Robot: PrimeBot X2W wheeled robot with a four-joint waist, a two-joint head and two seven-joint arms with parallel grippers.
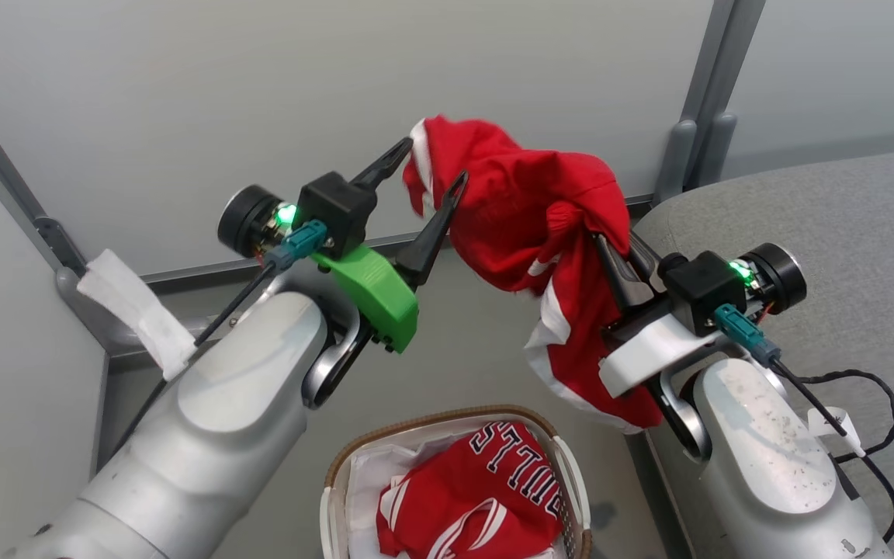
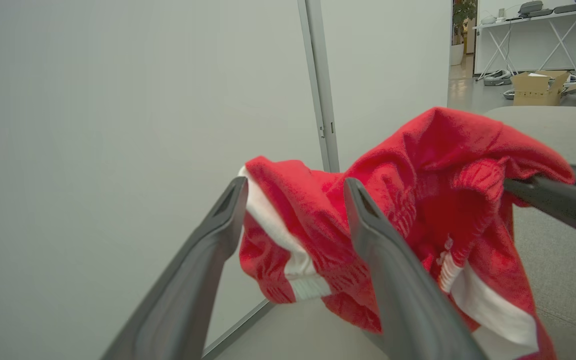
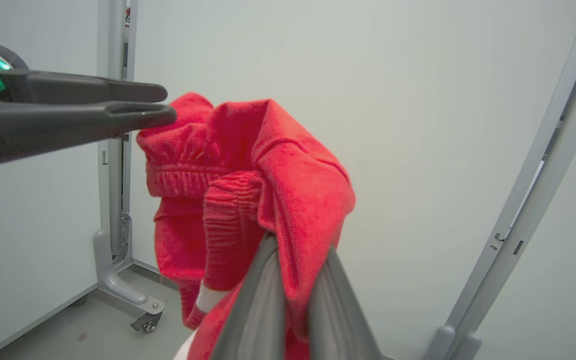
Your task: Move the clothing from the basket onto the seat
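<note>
My right gripper (image 1: 611,242) (image 3: 298,245) is shut on a red garment (image 1: 528,210) (image 2: 438,200) (image 3: 248,165) with white trim and holds it bunched in the air above the floor. The cloth drapes down from the right fingers. My left gripper (image 1: 433,161) (image 2: 295,185) stands open at the garment's left edge, its fingers apart with a fold of cloth between their tips. Below, the white basket (image 1: 447,417) with a brown rim holds another red garment lettered "BULLS" (image 1: 486,489) on a white sheet (image 1: 369,481). The grey seat (image 1: 843,217) (image 2: 548,120) lies to the right, beside the right arm.
Pale partition walls with grey posts (image 1: 695,116) close off the back and left. A white cloth strip (image 1: 136,310) is attached to the left arm. Black cables (image 1: 874,388) lie on the seat. A post's caster foot (image 3: 143,320) stands on the floor.
</note>
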